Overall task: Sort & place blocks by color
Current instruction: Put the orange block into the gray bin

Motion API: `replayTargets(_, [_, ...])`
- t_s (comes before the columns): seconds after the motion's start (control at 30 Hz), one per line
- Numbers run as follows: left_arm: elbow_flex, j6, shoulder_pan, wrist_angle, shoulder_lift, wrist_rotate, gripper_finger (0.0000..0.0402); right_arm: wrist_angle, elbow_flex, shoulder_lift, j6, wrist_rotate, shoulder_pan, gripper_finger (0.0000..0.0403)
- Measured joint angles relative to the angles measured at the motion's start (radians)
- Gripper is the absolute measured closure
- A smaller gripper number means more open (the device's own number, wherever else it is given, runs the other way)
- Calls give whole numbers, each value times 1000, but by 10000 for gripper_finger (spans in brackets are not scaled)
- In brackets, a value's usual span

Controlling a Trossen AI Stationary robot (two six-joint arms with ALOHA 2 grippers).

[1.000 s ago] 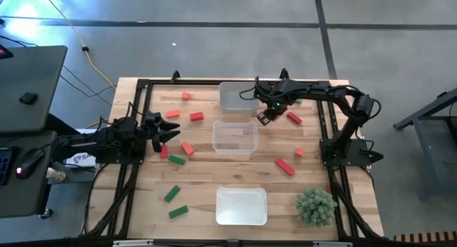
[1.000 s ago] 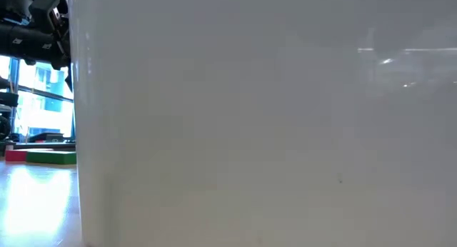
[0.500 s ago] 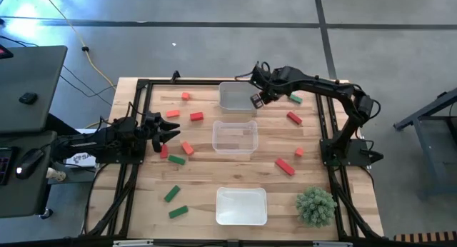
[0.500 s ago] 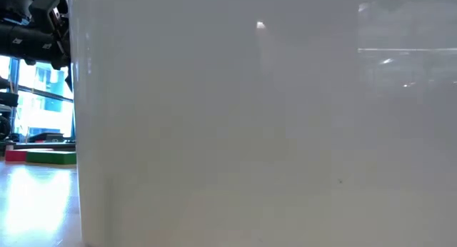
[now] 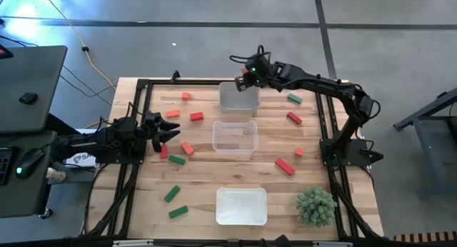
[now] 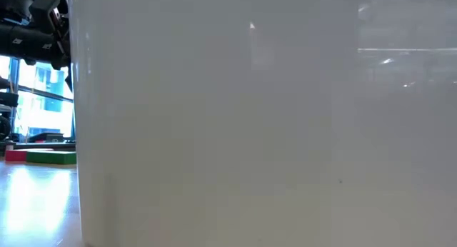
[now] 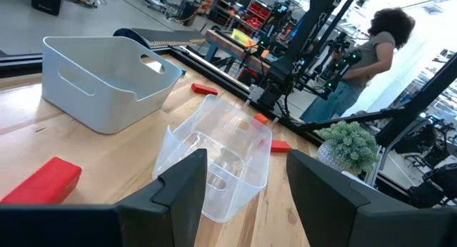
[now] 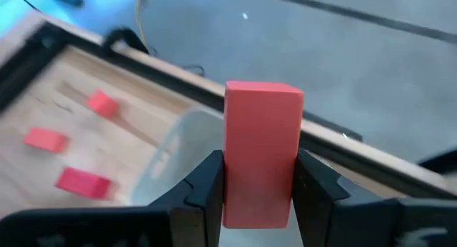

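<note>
This is a robotics lab or workshop. A wooden table (image 5: 243, 161) with a black frame stands on a bare grey concrete floor (image 5: 214, 47), with cables (image 5: 78, 68) trailing across it to a side desk (image 5: 28, 68) holding a mouse (image 5: 28, 98). Beyond the table, the left wrist view shows a wide hall with more dark robot arms (image 7: 314, 33) on stands, benches and equipment, and a person (image 7: 360, 61) standing among them.

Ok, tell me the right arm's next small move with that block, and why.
Probably lower a little and open the jaws. The right gripper holds an orange-red block upright, and the high view puts it over the far tray, at its far rim. That tray looks like the drop spot. The left gripper waits open near the table's left side.
</note>
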Motion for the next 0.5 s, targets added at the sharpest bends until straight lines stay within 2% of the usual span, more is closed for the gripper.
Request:
replayTargets(0.27, [0, 0, 0, 0, 0, 0, 218, 107, 0, 42, -49, -8, 10, 296])
replayTargets(0.5, [0, 0, 0, 0, 0, 0, 218, 69, -1, 149, -26, -76, 31, 296])
